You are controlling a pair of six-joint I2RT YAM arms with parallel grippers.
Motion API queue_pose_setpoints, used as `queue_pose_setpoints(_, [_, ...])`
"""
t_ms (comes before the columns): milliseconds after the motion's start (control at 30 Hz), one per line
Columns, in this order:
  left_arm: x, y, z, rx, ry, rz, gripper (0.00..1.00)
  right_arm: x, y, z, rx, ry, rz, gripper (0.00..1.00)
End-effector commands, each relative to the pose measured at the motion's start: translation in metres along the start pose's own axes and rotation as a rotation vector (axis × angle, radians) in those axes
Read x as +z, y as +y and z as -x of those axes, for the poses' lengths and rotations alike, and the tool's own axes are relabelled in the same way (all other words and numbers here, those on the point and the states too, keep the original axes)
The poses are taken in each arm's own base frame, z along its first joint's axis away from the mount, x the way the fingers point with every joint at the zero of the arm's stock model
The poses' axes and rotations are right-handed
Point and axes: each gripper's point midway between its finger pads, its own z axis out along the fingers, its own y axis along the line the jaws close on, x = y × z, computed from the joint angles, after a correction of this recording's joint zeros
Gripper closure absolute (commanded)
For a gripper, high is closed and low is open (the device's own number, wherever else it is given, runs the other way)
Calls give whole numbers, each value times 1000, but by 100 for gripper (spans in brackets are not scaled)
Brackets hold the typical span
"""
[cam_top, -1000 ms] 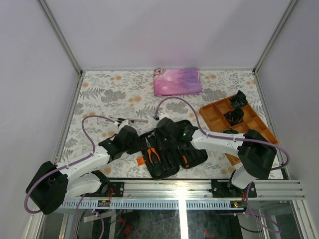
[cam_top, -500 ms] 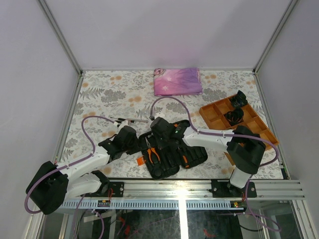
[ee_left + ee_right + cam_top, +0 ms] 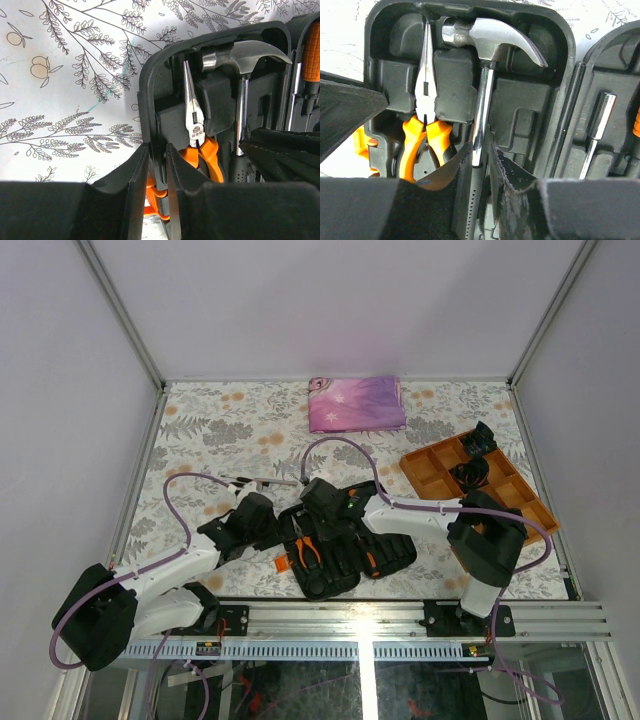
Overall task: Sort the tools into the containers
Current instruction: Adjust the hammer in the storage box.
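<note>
The hammer (image 3: 482, 90) lies in its slot in the open tool case (image 3: 530, 115), its shaft pinched by the right gripper (image 3: 477, 160), the left gripper (image 3: 157, 155) clamped on the case wall; an off-line push could jam or unseat it.

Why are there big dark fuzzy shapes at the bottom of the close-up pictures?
Left wrist view: those are its own jaws, too near for focus, pinching the black plastic tool case wall. Right wrist view: same blur; the black-handled steel hammer head glares. Top view: even light.
</note>
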Motion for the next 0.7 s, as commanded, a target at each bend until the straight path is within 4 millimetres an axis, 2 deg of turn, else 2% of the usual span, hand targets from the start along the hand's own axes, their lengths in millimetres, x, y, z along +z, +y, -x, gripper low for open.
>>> queue_pose_setpoints(0, [3,0,3,5,-16,-12,83,0,11,11,-5,-20,15,74])
queue_pose_setpoints(200, [2,1,2,7,-17,-10,84,2,7,7,-7,0,-10,79])
queue_pose_setpoints(333, [3,1,1,5,-15,-9,85,3,7,3,-6,21,-11,86])
queue_pose_setpoints(567, [3,1,1,4,-12,-11,87,6,3,-11,12,68,-23,99])
queue_pose_setpoints(667, [3,2,0,4,-9,-11,88,8,0,-18,26,89,-34,100])
